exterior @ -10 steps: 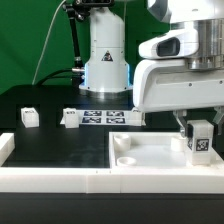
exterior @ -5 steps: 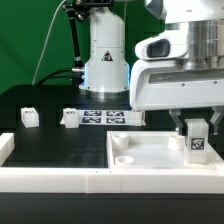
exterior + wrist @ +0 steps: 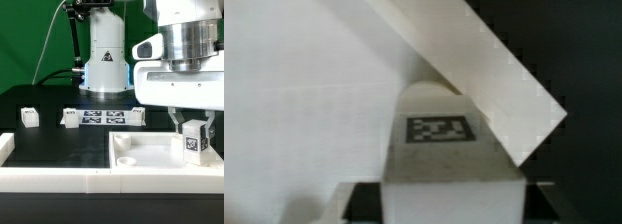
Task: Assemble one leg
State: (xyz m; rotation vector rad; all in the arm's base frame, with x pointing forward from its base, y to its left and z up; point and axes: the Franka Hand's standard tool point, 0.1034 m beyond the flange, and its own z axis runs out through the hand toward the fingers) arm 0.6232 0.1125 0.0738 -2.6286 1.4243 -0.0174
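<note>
Hand (image 3: 194,128) clamped on the leg (image 3: 196,142), fingers on both sides, leg upright w/ tag facing out. Directly under it: white tray panel (image 3: 150,163), leg over the corner on the exterior view's right; can't tell if touching. Wrist view: leg (image 3: 445,140) tag-up against panel's raised rim (image 3: 491,75). Well away from hand on black desk (image 3: 50,140): two loose legs (image 3: 29,116) and (image 3: 70,118), beside the marker board (image 3: 112,117).

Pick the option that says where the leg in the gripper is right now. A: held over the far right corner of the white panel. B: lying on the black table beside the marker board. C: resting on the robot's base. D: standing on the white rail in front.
A: the gripper is shut on the leg, upright with its tag showing, over the white panel at the exterior view's right.
</note>
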